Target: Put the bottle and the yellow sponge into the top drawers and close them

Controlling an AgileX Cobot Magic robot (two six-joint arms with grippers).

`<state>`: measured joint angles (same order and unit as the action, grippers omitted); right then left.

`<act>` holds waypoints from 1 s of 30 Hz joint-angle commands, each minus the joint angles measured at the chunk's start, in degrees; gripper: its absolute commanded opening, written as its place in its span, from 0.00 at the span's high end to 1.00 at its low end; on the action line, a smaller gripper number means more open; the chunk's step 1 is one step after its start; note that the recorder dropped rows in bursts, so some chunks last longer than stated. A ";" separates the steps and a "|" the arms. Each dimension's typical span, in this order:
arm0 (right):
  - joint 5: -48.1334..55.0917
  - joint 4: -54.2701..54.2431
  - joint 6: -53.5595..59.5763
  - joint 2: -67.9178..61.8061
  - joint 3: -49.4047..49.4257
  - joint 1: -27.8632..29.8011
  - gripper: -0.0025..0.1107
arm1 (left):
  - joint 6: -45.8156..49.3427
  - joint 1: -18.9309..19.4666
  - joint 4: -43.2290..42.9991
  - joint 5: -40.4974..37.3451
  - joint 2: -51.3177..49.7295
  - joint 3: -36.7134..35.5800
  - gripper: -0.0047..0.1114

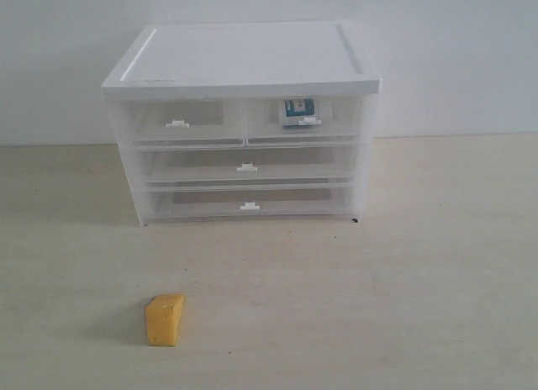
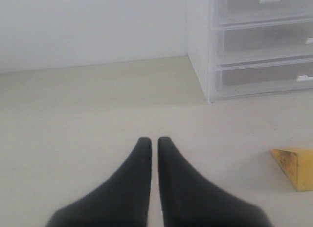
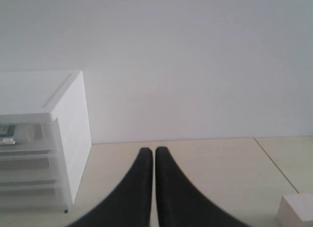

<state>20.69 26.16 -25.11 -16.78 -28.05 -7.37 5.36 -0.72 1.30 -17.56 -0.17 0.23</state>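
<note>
1. The yellow sponge [image 1: 165, 319] is sitting nearest the camera, close to the desk's [image 1: 437, 306] front edge and left of its middle. It is well apart from the cabinet [image 1: 244, 58], which is standing toward the back edge.
2. The sponge is resting on a flat face and looking taller than wide. In the left wrist view its tapering end is pointing toward the fingers, so its long axis seems to be running crosswise to the way they are pointing.
3. The left gripper [image 2: 154, 141] is clenching on nothing. The sponge is lying off to its side, on the cabinet's side, not ahead of the tips, so the coming reach is probably calling for a sideways swing.
4. The right gripper [image 3: 154, 151] is also clenching empty and facing the wall [image 3: 195, 65]. The sponge is not showing in its view, so the left arm is looking the nearer one.
5. Of the two top drawers [image 1: 180, 121], the right one is holding the bottle [image 1: 298, 112] and appearing shut. The left one is appearing shut and empty.
6. Counting: one sponge, one bottle, two top drawers, two full-width drawers [image 1: 246, 166], and one white block [image 3: 297, 210] lying near the right gripper.
</note>
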 commanded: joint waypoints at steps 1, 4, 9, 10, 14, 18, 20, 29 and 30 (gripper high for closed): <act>0.25 0.04 1.61 0.20 1.54 0.48 0.98 | 0.19 0.20 0.15 0.57 0.17 -0.23 0.92; -0.73 -0.09 2.35 1.39 4.16 0.48 0.98 | 0.19 0.20 0.15 0.57 0.17 -0.23 0.92; -0.73 -1.43 2.35 4.19 8.28 0.48 0.98 | 0.19 0.20 0.15 0.57 0.17 -0.23 0.92; -0.73 -1.43 2.35 4.19 9.00 0.48 0.98 | 0.19 0.20 0.15 0.57 0.17 -0.23 0.92; -0.73 -1.43 3.38 4.19 11.35 0.48 0.98 | 0.19 0.20 0.15 0.57 0.17 -0.23 0.92; -1.17 -1.43 3.60 4.19 12.67 0.48 0.98 | 0.19 0.20 0.15 0.57 0.17 -0.23 0.92; -0.70 -1.43 3.94 4.19 12.67 0.48 0.98 | 0.19 0.20 0.15 0.57 0.17 -0.23 0.92; 0.43 -15.66 21.32 14.94 18.07 0.48 0.98 | 0.19 0.20 0.15 0.57 0.17 -0.23 0.92; 0.43 -16.18 21.50 15.85 18.83 0.48 0.98 | 0.19 0.20 0.15 0.57 0.17 -0.23 0.92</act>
<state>21.23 11.72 -4.98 -3.74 -11.32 -7.37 5.36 -0.72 1.30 -17.56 -0.17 0.23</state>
